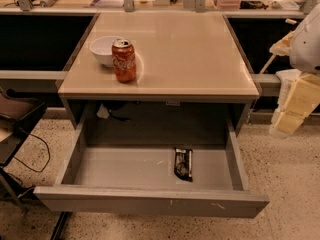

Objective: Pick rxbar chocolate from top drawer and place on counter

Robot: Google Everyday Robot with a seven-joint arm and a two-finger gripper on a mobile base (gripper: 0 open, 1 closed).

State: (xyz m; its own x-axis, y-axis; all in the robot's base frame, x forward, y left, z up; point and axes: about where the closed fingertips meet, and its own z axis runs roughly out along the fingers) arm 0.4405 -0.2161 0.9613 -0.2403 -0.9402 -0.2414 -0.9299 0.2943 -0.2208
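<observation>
The rxbar chocolate (183, 164), a small black wrapper with pale print, lies flat on the grey bottom of the top drawer (125, 171), right of its middle. The drawer is pulled fully out under the counter (190, 54), a glossy beige tabletop. My gripper (289, 120) hangs at the right edge of the view, beside the counter's right front corner. It is above and to the right of the drawer, well apart from the bar and holding nothing that I can see.
A red soda can (124, 60) stands on the counter's left front part, touching a white bowl (104, 50) behind it. A dark chair (17, 116) and cables sit left of the drawer. Shelves with clutter run along the back.
</observation>
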